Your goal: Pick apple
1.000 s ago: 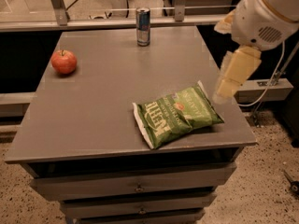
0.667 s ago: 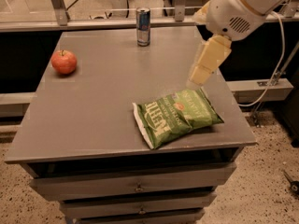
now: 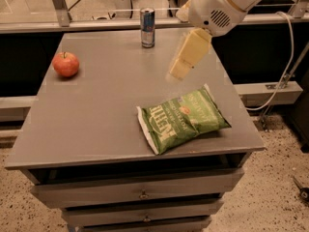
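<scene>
The apple [image 3: 65, 64] is small, round and red-orange with a short dark stem. It rests near the far left edge of the grey table [image 3: 96, 115]. My gripper [image 3: 181, 67] hangs from the white arm above the middle right of the table, just beyond the green chip bag [image 3: 182, 119]. It is far to the right of the apple and holds nothing that I can see.
A slim drink can [image 3: 147, 28] stands upright at the back middle of the table. The green chip bag lies near the front right corner. Drawers run below the tabletop. A white cable [image 3: 289, 71] hangs at the right.
The arm and gripper have swung left, from beyond the table's right edge to over the tabletop near the chip bag. The apple, can and bag have not moved.
</scene>
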Available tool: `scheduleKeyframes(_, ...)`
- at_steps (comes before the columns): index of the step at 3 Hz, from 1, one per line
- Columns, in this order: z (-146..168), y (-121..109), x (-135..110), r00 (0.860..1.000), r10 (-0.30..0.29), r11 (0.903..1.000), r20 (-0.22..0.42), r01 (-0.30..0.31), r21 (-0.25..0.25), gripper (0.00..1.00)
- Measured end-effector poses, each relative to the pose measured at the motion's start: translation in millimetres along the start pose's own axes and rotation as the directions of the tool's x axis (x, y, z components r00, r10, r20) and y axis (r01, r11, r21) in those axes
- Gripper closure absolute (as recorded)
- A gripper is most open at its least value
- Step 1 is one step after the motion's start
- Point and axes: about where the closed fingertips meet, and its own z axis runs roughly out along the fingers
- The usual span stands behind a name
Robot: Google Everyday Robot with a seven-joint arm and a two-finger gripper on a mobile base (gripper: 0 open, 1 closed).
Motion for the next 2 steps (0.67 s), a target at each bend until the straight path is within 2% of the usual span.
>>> scheduleKeyframes(1, 16, 0, -14, 0.999, 0.000, 1.0000, 0.046, 0.000, 0.006, 0.00)
scheduleKeyframes(2, 66, -2, -41, 0.991, 0.035, 0.9993, 0.130, -0.034, -0.017, 0.00)
